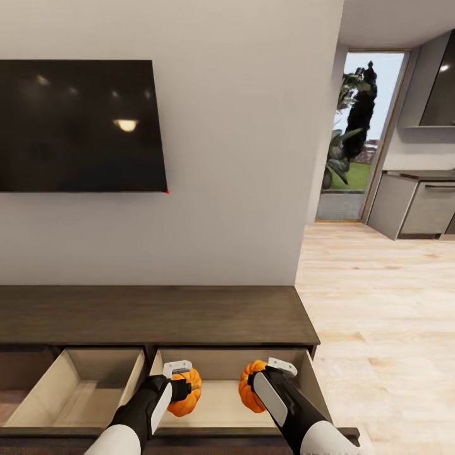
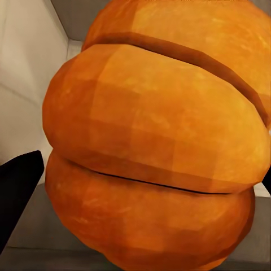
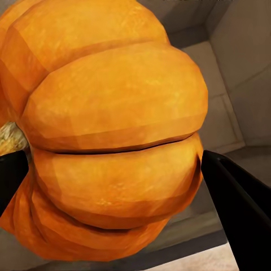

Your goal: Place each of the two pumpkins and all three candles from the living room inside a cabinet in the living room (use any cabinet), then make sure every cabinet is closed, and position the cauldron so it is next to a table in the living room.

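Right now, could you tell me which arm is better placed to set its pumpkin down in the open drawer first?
Either, marginally the right: both end effectors, left and right, hold pumpkins over the same open right-hand drawer.

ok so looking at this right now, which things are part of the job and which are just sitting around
Part of the job:
- left pumpkin, held by the left gripper over the open right-hand drawer
- right pumpkin, held by the right gripper over the same drawer
- cabinet, both drawers pulled open

Just there:
- television on the wall
- kitchen units in the far room
- plant by the glass door
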`<state>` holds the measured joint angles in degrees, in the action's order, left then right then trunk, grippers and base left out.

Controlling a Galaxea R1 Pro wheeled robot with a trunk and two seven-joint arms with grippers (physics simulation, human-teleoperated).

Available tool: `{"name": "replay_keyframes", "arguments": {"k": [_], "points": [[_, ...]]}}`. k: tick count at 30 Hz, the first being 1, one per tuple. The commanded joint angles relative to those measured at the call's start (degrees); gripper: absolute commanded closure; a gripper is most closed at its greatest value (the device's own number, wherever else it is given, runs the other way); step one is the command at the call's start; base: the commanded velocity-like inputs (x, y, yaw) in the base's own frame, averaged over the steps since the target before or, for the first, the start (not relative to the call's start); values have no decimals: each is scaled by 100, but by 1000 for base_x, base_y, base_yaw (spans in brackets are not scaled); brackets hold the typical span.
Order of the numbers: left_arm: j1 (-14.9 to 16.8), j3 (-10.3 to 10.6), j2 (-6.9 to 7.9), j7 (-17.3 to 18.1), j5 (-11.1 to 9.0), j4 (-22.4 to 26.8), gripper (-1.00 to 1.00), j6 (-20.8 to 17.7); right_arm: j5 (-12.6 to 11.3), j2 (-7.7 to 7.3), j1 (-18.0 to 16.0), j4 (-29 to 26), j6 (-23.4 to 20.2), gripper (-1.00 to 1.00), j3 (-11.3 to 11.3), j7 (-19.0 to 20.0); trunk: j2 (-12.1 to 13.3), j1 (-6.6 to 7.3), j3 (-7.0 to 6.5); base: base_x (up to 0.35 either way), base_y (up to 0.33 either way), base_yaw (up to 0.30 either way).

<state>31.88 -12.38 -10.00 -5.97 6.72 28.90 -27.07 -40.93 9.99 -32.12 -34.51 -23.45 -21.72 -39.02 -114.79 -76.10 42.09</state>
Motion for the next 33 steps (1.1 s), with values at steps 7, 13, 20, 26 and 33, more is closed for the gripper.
{"name": "replay_keyframes", "arguments": {"k": [7, 13, 20, 26, 33], "points": [[1, 0, 0, -9, 4, 1, 100, 0, -5, 0, -28, 46, 105, 100, 14, -31, -82, -44, 36, 0, 0, 0], [1, -2, 0, -9, 4, 1, 100, 0, -11, 0, -187, 440, 308, 100, 18, -43, -82, -44, 36, 0, -1, 0], [0, 2, 0, -10, 4, 1, 100, 0, -12, 0, -249, 613, 381, 100, 19, -44, -82, -44, 36, 19, -106, 0], [1, -1, 0, -10, 4, 1, 100, -3, -12, 0, -251, 624, 377, 100, 19, -44, -82, -44, 36, 95, -103, 0], [2, -2, 0, -10, 4, 1, 100, 0, -12, 0, -328, 844, 379, 100, 21, -52, -82, -44, 36, 44, -45, 0]]}}
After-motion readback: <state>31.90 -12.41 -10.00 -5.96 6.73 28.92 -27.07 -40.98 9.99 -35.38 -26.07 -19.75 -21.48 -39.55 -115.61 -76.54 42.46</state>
